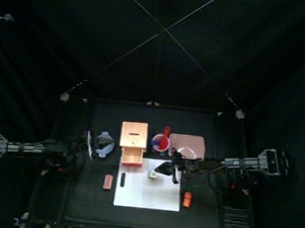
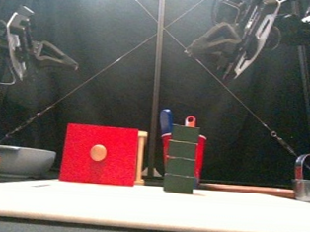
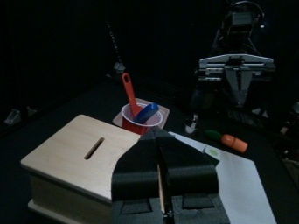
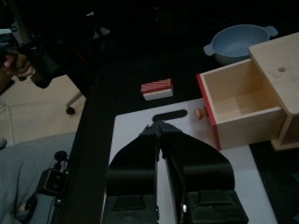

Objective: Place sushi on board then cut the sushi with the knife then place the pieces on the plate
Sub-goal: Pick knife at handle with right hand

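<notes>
Booth: black curtains (image 1: 68, 40); black table (image 1: 83, 195)
Sushi (image 2: 183, 159): upright on board (image 1: 146, 193)
Grippers: left gripper (image 3: 159, 143), right gripper (image 4: 158, 128); both raised, pinched closed, empty
Knife (image 3: 140, 111): in cup (image 3: 158, 121); likely next; open jaws, grip high, lift straight

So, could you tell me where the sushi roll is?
In the front view the sushi roll stands upright on the white cutting board, just right of the wooden box, with the red cup behind it.
</notes>
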`<move>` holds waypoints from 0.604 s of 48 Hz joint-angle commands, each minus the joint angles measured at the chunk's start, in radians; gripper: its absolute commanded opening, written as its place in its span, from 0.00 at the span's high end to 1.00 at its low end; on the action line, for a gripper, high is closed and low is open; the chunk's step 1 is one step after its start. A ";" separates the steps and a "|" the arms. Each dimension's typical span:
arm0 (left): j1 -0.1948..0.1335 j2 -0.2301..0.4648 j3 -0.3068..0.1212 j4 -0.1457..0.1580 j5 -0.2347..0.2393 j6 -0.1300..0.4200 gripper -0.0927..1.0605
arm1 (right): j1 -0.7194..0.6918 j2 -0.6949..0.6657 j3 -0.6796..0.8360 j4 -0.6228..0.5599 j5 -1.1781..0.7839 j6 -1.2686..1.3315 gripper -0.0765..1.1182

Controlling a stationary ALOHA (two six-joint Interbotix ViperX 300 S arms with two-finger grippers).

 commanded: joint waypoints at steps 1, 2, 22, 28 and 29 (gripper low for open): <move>0.006 0.003 -0.012 0.002 -0.003 0.002 0.85 | -0.003 -0.020 -0.012 -0.002 -0.011 -0.002 0.61; 0.006 0.003 -0.011 0.002 -0.003 0.002 0.85 | -0.003 -0.020 -0.014 -0.002 -0.014 -0.003 0.61; 0.017 0.003 -0.008 0.002 -0.003 -0.002 0.85 | 0.005 -0.023 0.000 -0.014 -0.066 0.000 0.11; 0.017 0.003 -0.011 0.000 -0.003 -0.002 0.85 | 0.005 -0.023 0.002 -0.011 -0.067 -0.002 0.03; 0.017 0.003 -0.011 0.002 -0.003 -0.002 0.85 | 0.005 -0.023 0.002 -0.012 -0.067 -0.002 0.03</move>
